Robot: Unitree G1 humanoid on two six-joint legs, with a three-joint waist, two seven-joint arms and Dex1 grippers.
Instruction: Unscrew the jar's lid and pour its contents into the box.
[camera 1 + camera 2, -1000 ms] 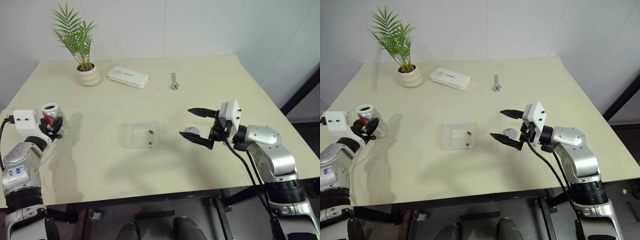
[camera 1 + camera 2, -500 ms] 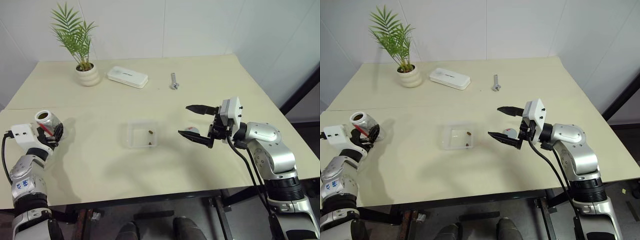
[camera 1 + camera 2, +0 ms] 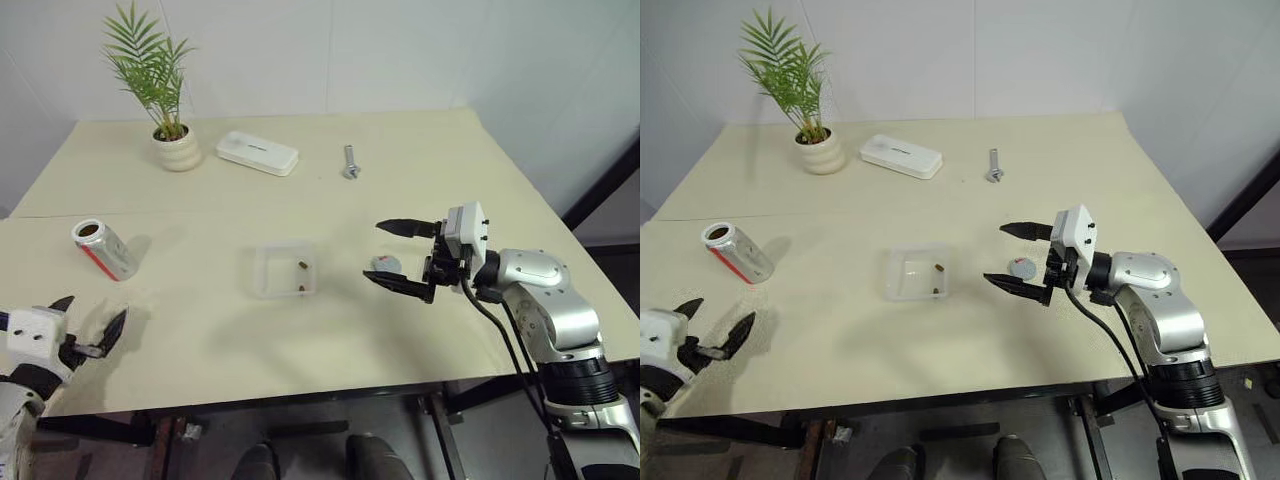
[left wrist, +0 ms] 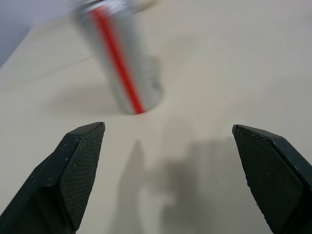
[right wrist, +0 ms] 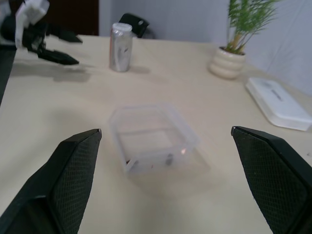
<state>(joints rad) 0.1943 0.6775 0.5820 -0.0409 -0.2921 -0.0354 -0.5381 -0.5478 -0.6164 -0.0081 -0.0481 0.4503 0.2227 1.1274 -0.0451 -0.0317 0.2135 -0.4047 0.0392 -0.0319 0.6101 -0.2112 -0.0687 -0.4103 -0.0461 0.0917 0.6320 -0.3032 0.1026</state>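
Silver-grey rounded shells wrap the right arm (image 3: 535, 290), a black cable trails along it, a white boxy block sits at each wrist, and both the left gripper (image 3: 88, 328) and right gripper (image 3: 408, 256) carry tapered black fingers with cross-hatched pads.

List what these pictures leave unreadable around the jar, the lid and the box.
- Jar: whether anything remains inside; head views show only a dark mouth, and its top is blurred in the left wrist view.
- Lid: its near edge is hidden behind the right gripper.
- Pieces in the box: too small to count surely.
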